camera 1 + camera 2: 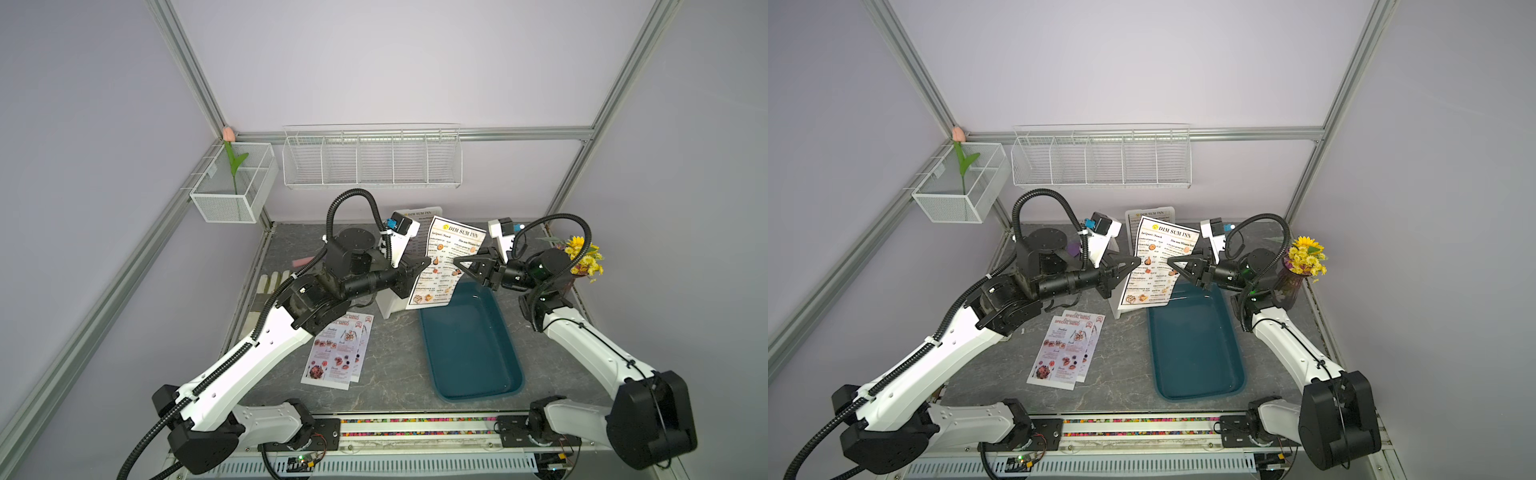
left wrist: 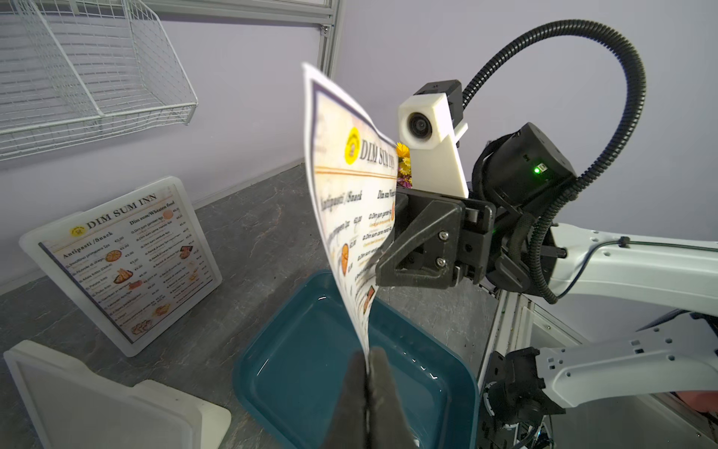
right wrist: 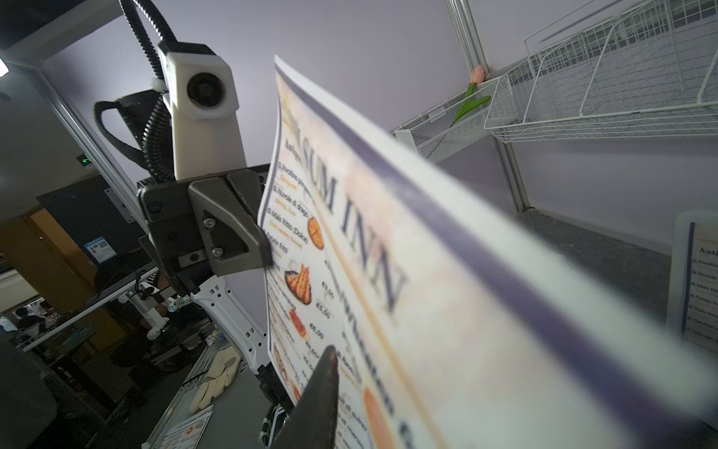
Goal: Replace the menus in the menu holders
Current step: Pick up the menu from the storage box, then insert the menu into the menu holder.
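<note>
- 1 DIM SUM INN menu [image 1: 446,245] hangs in the air, upright and slightly curled, with its lower edge over the far end of the teal tray [image 1: 469,353].
- The left gripper [image 1: 428,262] has its fingers [image 2: 382,392] clenched on the sheet's left edge. In the left wrist view the paper comes out from between them.
- The right gripper [image 1: 456,260] is at the sheet's opposite edge. In the right wrist view 1 of its fingers [image 3: 324,396] lies in front of the printed face and the other is hidden behind the paper. I cannot tell whether they are pinching the sheet or only straddling it.
- A second DIM SUM INN menu [image 2: 128,264] sits inside the rear menu holder [image 2: 33,241], which stands on the tabletop [image 1: 395,374] near the back wall.
- The near menu holder [image 2: 97,400] stands beside the tray's far end, below the left gripper in both top views, and shows only a plain white side.
- 2 SPECIAL MENU sheets [image 1: 338,353] lie flat and overlapping on the tabletop, left of the tray and partly under the left arm.
</note>
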`<state>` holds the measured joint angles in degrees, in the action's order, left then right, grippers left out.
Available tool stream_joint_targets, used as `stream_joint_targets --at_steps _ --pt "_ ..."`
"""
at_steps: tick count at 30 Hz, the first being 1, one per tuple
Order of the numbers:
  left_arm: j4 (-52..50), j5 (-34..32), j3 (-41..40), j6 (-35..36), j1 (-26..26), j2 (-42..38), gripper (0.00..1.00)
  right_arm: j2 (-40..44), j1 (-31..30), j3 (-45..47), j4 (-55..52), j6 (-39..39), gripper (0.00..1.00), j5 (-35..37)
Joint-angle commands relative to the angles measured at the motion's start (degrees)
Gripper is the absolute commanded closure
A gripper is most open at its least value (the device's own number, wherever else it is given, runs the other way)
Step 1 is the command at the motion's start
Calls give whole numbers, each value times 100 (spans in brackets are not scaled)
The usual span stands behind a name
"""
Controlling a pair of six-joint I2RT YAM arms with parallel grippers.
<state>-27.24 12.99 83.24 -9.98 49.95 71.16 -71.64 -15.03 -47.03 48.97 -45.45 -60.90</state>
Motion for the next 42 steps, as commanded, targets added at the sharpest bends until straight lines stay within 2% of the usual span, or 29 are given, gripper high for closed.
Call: stream_joint_targets --at_steps 1,5,8,11,13,15,17,19,21,24,28,35,42 --pt "79 -196 73 61 -34 67 100 -15 26 27 265 -175 78 -11" --pt "57 -433 64 23 -30 136 100 141 30 -13 -197 31 86 194" --pt "-37 -922 62 -85 -43 217 95 411 26 -162 -1367 630 92 531" --pt "-134 -1437 13 -211 -55 282 79 675 3 -298 -2477 1244 93 886" --pt "-179 -1816 -72 -324 -66 297 60 807 0 -549 -3052 1518 93 1083" --pt "-288 -2277 -143 -492 -107 314 46 915 -13 -723 -3724 1813 93 1366" --pt "-482 -2912 -199 -724 -212 367 39 997 -97 -992 -4538 2190 93 1831" --pt "-758 -3400 -295 -1107 -520 487 37 1007 -259 -1367 -5366 2518 93 2473" --pt "-711 -3355 -574 -1365 -953 576 38 941 -485 -1731 -6002 2726 93 3133" --pt "-418 -3127 -1036 -1527 -1481 809 45 734 -948 -2333 -6729 2917 93 3999" --pt "-75 -2921 -1244 -1654 -1781 1287 45 315 -1536 -3028 -7269 2821 93 4849" --pt "-118 -3094 -1081 -1766 -1787 1917 44 -480 -2344 -3956 -7971 2813 93 5484" --pt "-284 -3452 -1155 -1762 -1799 1810 43 -839 -2431 -4214 -8044 2771 93 5592"
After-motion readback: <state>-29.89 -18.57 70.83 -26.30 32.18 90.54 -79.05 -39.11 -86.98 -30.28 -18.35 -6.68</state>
